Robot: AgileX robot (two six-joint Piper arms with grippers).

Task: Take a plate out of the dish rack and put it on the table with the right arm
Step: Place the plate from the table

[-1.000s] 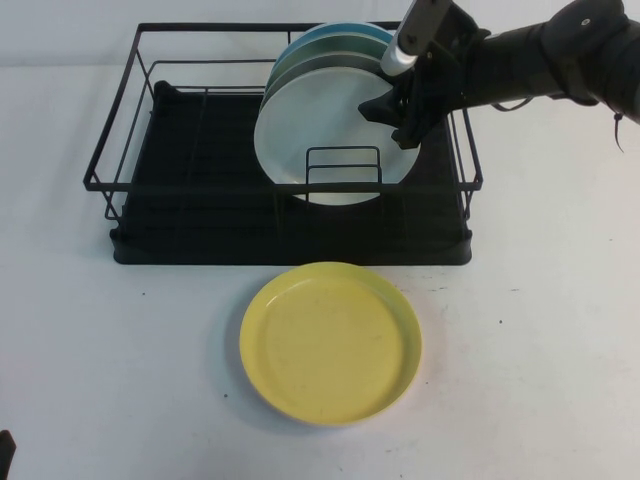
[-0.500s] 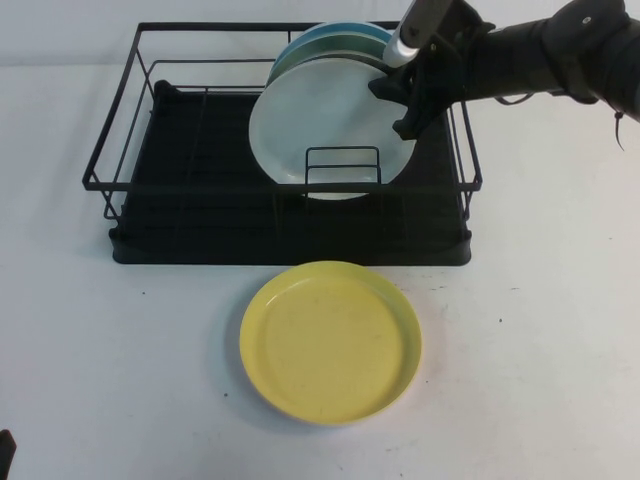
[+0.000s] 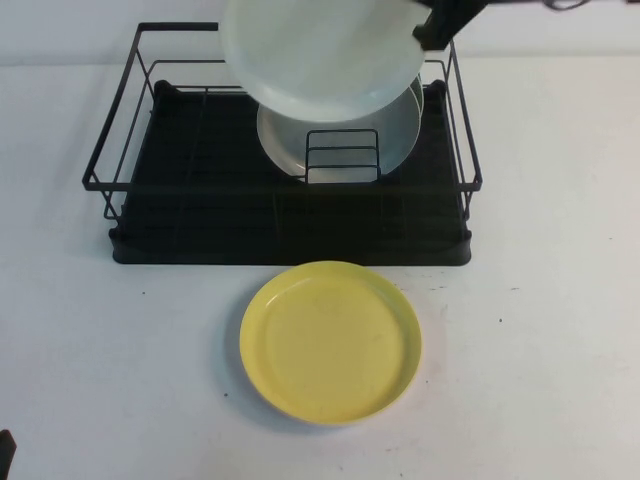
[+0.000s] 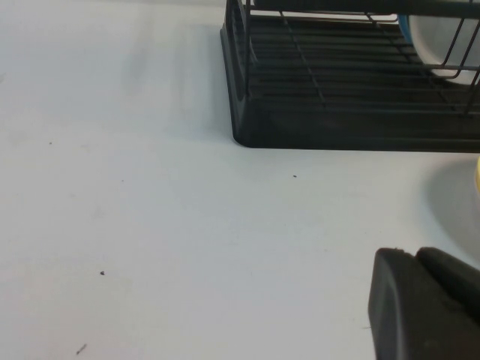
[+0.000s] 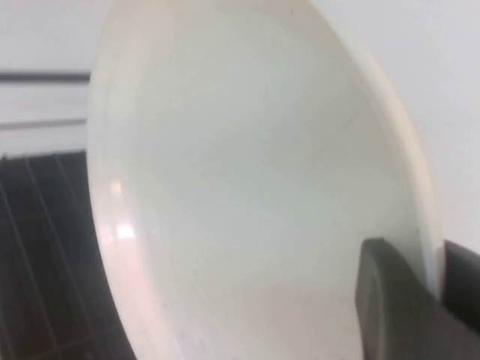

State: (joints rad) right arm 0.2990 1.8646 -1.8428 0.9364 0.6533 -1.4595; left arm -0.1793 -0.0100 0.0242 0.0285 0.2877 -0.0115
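The white plate (image 3: 320, 50) hangs in the air above the back of the black dish rack (image 3: 150, 180), lifted clear of the slots. My right gripper (image 3: 440, 25) is shut on the plate's right rim at the top edge of the high view. In the right wrist view the plate (image 5: 247, 187) fills the picture and the right gripper (image 5: 435, 259) pinches its rim, one finger on each face. My left gripper (image 4: 420, 300) is shut and empty, low over the white table (image 4: 150, 225) to the left of the rack.
A light grey plate (image 3: 340, 135) still stands in the rack behind the small wire holder (image 3: 342, 158). A yellow plate (image 3: 330, 342) lies flat on the table in front of the rack. The rack's corner (image 4: 247, 127) shows in the left wrist view.
My right gripper has risen with the white plate, pulling it up out of the rack. The arm is now mostly out of the high view. The grey plate behind is uncovered.
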